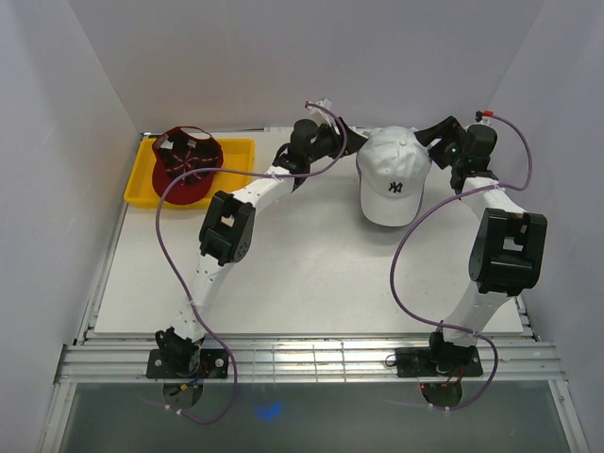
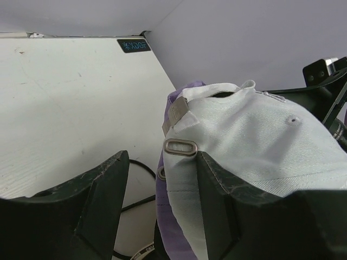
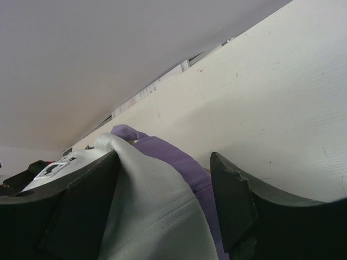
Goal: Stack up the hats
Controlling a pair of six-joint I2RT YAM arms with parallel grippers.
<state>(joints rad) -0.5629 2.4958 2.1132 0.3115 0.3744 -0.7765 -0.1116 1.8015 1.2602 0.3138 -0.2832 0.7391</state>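
Note:
A white hat (image 1: pixel 394 179) with a dark logo sits at the back right of the table, brim toward me. It lies over a lavender hat (image 2: pixel 169 216), whose edge also shows in the right wrist view (image 3: pixel 173 154). My left gripper (image 1: pixel 347 143) is at its back left, open (image 2: pixel 161 157), with the white hat's (image 2: pixel 255 141) strap edge between the fingers and a gap on the left. My right gripper (image 1: pixel 429 142) is at its back right, open (image 3: pixel 164 157), astride the white (image 3: pixel 146 206) and lavender fabric. A dark red hat (image 1: pixel 186 165) lies upside down in the yellow tray.
The yellow tray (image 1: pixel 236 148) stands at the back left corner. White walls close in the table on the left, back and right. Purple cables loop off both arms above the tabletop (image 1: pixel 311 274).

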